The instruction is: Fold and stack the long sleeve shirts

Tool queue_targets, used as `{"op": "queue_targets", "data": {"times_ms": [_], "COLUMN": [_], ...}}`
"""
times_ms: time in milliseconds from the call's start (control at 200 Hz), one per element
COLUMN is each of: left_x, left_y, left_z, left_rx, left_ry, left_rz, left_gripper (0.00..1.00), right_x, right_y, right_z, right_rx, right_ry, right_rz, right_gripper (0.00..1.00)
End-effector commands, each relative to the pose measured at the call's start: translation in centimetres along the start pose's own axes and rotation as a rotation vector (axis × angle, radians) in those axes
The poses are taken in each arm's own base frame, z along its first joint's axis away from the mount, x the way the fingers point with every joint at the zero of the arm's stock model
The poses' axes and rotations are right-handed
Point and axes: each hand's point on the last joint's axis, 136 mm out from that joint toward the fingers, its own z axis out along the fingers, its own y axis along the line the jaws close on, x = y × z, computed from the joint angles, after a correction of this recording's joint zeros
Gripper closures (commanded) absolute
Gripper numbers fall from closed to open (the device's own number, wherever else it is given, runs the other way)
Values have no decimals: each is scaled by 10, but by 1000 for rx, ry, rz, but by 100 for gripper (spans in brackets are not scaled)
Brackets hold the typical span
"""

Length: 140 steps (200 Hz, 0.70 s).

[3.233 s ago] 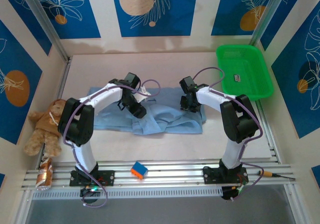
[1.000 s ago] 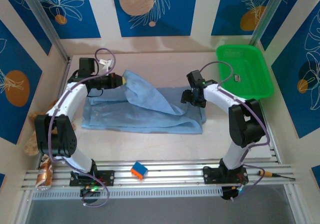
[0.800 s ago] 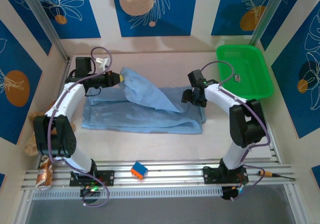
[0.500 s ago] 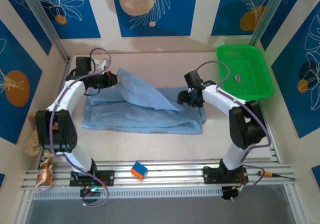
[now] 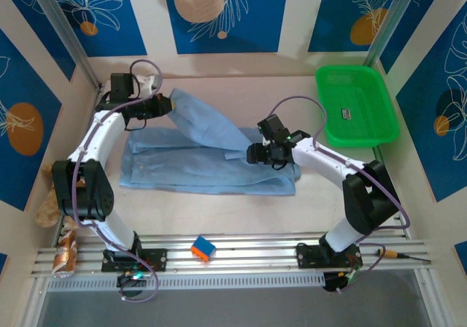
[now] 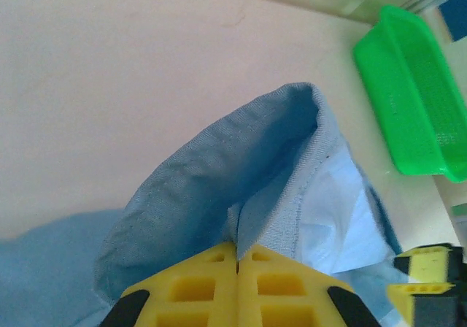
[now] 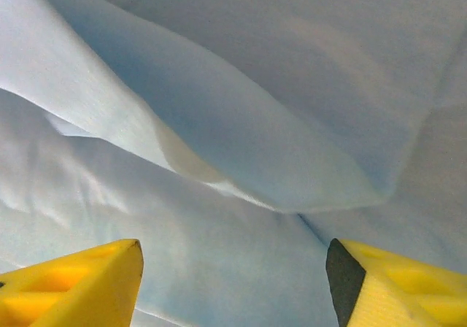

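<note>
blue-patterned walls ring a pale table [image 5: 219, 203] where the light blue shirt [image 5: 204, 168] lies spread between the 2 arms, with 1 part drawn up toward the far left corner. the left gripper [image 5: 168, 105] is clamped tight on that raised fold. the right gripper [image 5: 253, 154] hangs just above the shirt's right half, jaws wide apart, nothing between them. the cloth looks thin, light and limp, likely to sag and slide; a hemmed edge or seam seems the safest pinch.

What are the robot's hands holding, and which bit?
The left gripper pinches the blue shirt by a lifted stitched edge. The right gripper is open, holding nothing.
</note>
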Motion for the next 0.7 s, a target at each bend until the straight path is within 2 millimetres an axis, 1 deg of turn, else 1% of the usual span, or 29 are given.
{"op": "queue_targets", "data": {"times_ms": [0,95,175,290,360,450,515,695], "left_x": [-37,-39,-37,-23,-15,-7,-1,9], "left_y": [-71,-101,-125,-160,-174,-184,-185,-155], "left_z": [-26,-43,-62,-81,-88,-92,-89,-68], "left_rx": [130,167,200,242,249,256,244,124], "left_ry": [-105,-138,-167,-179,-173,-156,-133,-70], "left_rz": [146,206,254,327,356,353,356,298], "left_gripper": [100,100,100,100,100,100,100,100], "right_x": [-6,-11,-14,-16,-16,-14,-13,-13], "right_y": [-20,-32,-36,-42,-42,-41,-40,-33], "right_z": [-6,-14,-22,-29,-32,-33,-33,-29], "right_rx": [67,78,64,62,57,46,37,6], "right_ry": [-31,-51,-77,-94,-100,-100,-100,-87], "right_rz": [80,120,128,140,147,153,154,144], "right_gripper": [32,33,33,33,33,33,33,33]}}
